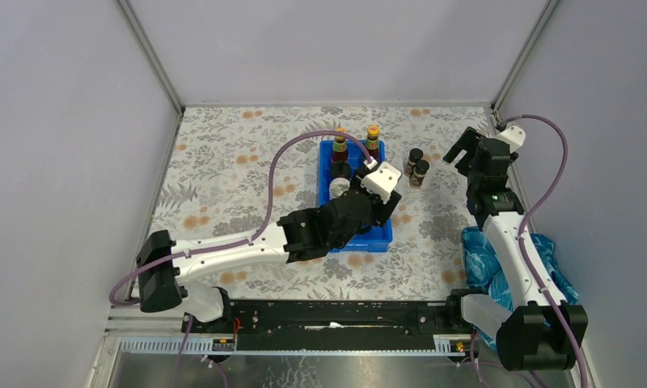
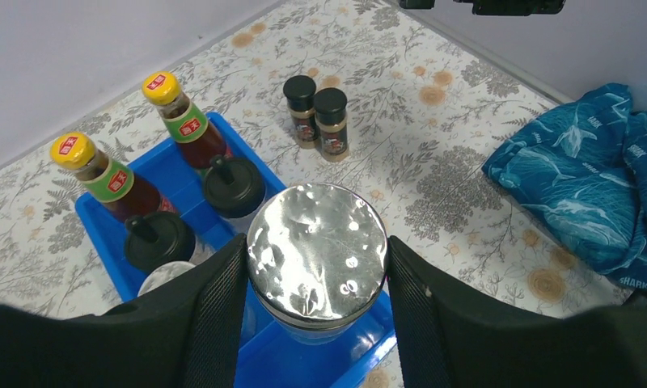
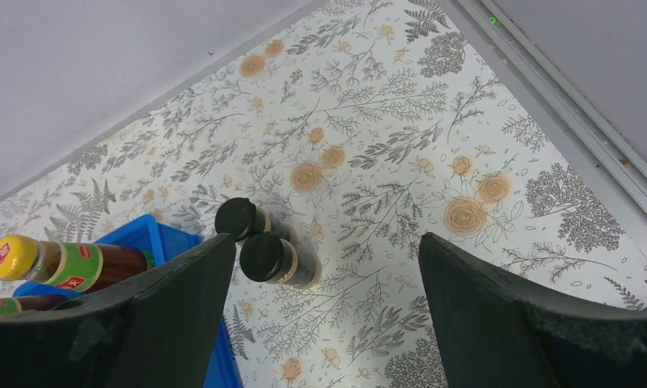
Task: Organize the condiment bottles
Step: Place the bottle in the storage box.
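Our left gripper [image 2: 316,279] pinches the silver-lidded jar [image 2: 317,242] over the near end of the blue tray [image 2: 300,365], likely to seat it; our right gripper [image 3: 328,275] hangs spread near two black-capped jars [image 3: 265,257].

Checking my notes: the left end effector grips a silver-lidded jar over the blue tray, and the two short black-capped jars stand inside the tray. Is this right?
Not fully: the two short black-capped jars stand on the table beside the blue tray, not inside it, as the left wrist view shows.
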